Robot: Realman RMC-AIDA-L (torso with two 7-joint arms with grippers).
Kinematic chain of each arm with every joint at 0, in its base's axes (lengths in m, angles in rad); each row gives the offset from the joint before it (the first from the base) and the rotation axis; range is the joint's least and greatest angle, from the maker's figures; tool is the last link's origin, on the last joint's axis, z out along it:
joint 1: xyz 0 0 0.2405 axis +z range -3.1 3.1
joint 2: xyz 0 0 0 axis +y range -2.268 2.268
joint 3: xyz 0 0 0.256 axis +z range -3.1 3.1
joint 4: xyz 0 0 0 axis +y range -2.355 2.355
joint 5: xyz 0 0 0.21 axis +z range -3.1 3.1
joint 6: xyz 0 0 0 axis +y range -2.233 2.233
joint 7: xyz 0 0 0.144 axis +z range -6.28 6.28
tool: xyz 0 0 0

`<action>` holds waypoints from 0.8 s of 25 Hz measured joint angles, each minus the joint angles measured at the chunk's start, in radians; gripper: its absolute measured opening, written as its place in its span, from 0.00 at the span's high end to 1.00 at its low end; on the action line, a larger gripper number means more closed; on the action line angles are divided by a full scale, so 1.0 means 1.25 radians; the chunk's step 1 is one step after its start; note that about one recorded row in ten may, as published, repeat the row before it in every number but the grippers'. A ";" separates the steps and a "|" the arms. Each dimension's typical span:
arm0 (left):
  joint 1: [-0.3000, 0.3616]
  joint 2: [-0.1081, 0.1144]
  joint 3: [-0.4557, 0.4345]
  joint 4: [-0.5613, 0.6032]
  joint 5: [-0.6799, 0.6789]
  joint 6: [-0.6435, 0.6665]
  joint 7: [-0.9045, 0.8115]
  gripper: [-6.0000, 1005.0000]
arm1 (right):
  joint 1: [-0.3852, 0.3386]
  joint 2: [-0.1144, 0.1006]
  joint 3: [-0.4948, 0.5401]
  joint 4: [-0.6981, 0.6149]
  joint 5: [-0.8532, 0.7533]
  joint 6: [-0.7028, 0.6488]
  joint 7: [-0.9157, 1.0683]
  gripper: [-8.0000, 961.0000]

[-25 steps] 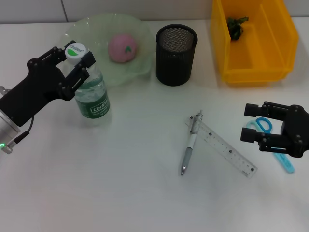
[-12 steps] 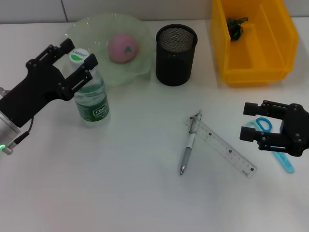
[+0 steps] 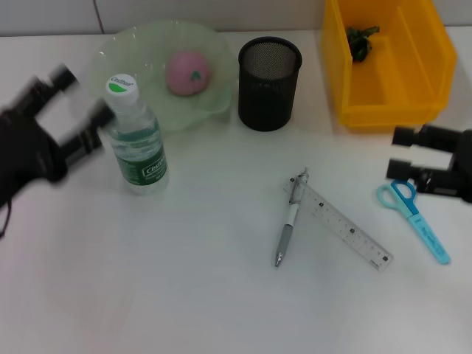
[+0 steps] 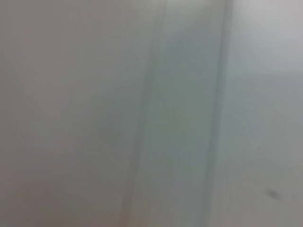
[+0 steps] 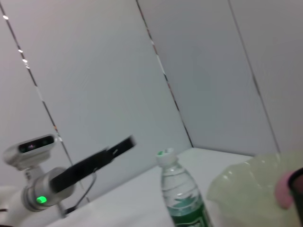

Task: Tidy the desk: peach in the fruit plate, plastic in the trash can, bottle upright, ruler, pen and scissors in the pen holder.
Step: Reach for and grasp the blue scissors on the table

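The bottle [image 3: 136, 131] stands upright on the white desk [image 3: 184, 287], at about ten o'clock in the head view, just in front of the pale green fruit plate [image 3: 151, 44]. The peach [image 3: 187, 72] lies in that plate. The left gripper [image 3: 74, 110] sits at nine o'clock, its fingers spread and clear of the bottle. The black mesh pen holder [image 3: 269, 82] stands at twelve o'clock. The yellow trash can [image 3: 435, 74] at two o'clock holds a dark green scrap [image 3: 360, 40]. The pen [image 3: 289, 221] and ruler [image 3: 343, 228] lie crossed at centre. The right gripper [image 3: 404, 156] hovers at three o'clock, fingers parted, with the blue scissors [image 3: 413, 217] just below it on the desk
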State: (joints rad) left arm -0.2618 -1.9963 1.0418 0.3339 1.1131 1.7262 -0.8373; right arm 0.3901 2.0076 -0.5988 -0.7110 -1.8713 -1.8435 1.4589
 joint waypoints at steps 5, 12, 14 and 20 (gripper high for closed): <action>0.002 0.024 0.004 0.030 0.186 0.042 -0.047 0.17 | 0.018 -0.012 -0.012 -0.167 -0.027 -0.002 0.175 0.21; -0.006 0.015 0.002 0.045 0.307 0.038 -0.093 0.17 | 0.082 -0.010 -0.129 -0.465 -0.281 -0.006 0.505 0.21; -0.007 0.012 0.005 0.046 0.309 0.032 -0.096 0.17 | 0.096 0.001 -0.189 -0.540 -0.371 -0.006 0.586 0.21; -0.013 0.011 0.007 0.046 0.311 0.028 -0.106 0.17 | 0.128 0.044 -0.325 -0.652 -0.568 -0.010 0.749 0.21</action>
State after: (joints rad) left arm -0.2784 -1.9819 1.0503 0.3913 1.5018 1.7617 -0.9701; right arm 0.5508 2.0624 -1.0048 -1.5256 -2.5809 -1.8556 2.3957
